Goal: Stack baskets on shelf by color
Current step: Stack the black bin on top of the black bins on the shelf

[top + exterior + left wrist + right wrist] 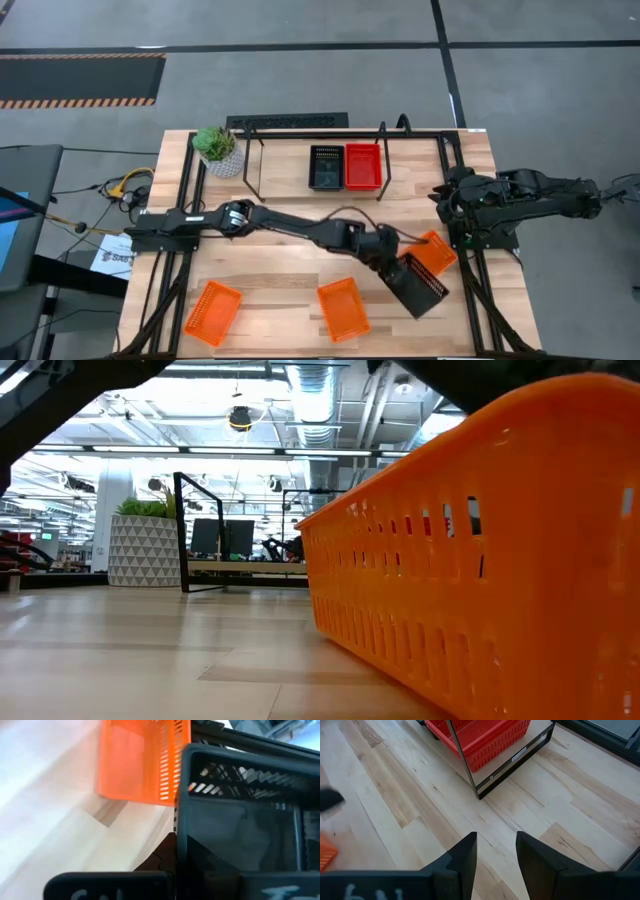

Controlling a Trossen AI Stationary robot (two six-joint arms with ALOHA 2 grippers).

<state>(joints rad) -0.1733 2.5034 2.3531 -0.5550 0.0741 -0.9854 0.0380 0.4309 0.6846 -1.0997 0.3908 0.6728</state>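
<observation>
The left gripper (400, 268) reaches across the surface (280, 270) to its right side, where its fingers pinch the rim of a black basket (420, 285), which it holds up in the air, tilted at an angle. An orange basket (433, 252) lies on the surface, lower than this black one and partly hidden beneath it. The right gripper (495, 852) hangs near the right edge of the surface, its fingers (465, 855) spread apart with nothing between them. On the shelf (262, 165) stand another black basket (326, 166) and a red basket (363, 166), side by side. Two more orange baskets (212, 312) lie along the front of the surface, well apart. A plant pot (220, 152) stands beside the shelf's left end.
</observation>
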